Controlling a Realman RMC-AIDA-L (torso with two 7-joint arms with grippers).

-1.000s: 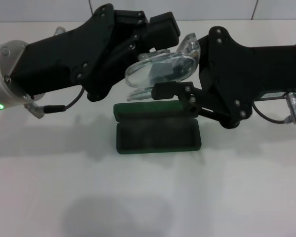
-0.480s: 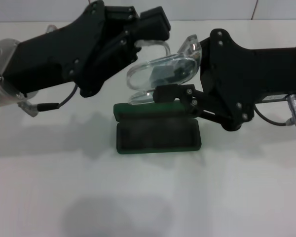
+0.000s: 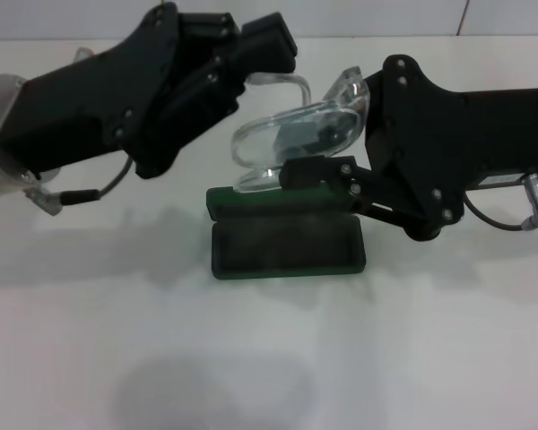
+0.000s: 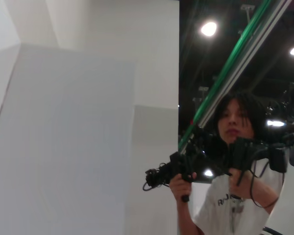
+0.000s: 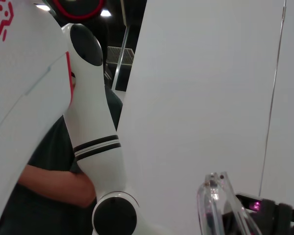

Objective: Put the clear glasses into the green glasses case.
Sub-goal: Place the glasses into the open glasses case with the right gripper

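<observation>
The clear glasses (image 3: pixel 291 139) hang in the air high above the green glasses case (image 3: pixel 287 244). My right gripper (image 3: pixel 296 154) is shut on them, one finger under the lens and one behind it. The case lies open on the white table, its tray facing up and its lid (image 3: pixel 269 199) lying behind. A clear arm of the glasses (image 3: pixel 282 82) reaches toward my left gripper (image 3: pixel 251 67), which is nearly shut, up and to the left, and apart from the lens. In the right wrist view a clear piece of the glasses (image 5: pixel 213 205) shows.
The white table (image 3: pixel 269 358) spreads wide in front of the case. Cables and plugs hang from both wrists (image 3: pixel 533 202). The left wrist view shows only a white wall and a person (image 4: pixel 230 196) holding a camera rig.
My left gripper has moved only slightly to the left, still beside the arm of the glasses. The glasses stay in my right gripper over the case.
</observation>
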